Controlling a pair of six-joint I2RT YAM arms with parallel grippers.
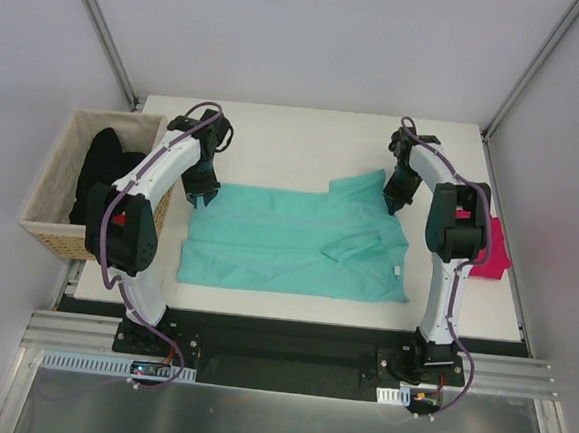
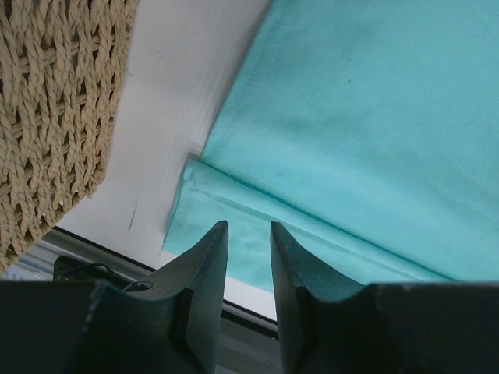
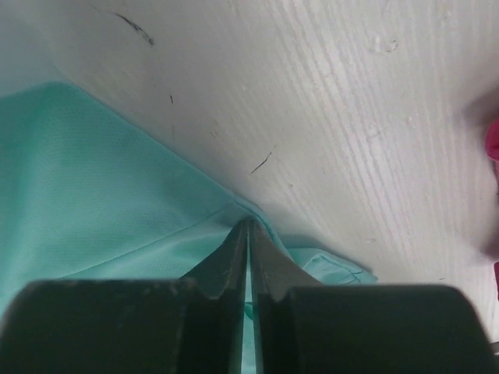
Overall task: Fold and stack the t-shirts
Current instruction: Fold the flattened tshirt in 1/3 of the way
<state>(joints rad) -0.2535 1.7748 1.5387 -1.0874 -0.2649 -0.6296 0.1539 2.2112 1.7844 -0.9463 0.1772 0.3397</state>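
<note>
Leftmost, a wicker basket [image 1: 48, 198] is seen against the tabletop's [image 1: 305, 148] left edge, with dark cloth [image 1: 103, 167] heaped inside it. Just beside the basket, the left gripper [image 1: 203, 196] is held over the far left corner of the teal t-shirt [image 1: 287, 244]. Its fingers are parted with nothing caught between them, and a hemmed edge of the shirt is seen beneath them in the wrist view. The teal t-shirt is spread flat across the middle of the tabletop, nearer the front edge, with a fold of cloth lying on its right half. At the shirt's far right corner, the right gripper [image 1: 395, 203] is closed on the cloth's edge, its fingers pressed to a thin slit. The pink t-shirt [image 1: 497, 258] is laid at the tabletop's right edge, partly hidden by the right arm.
</note>
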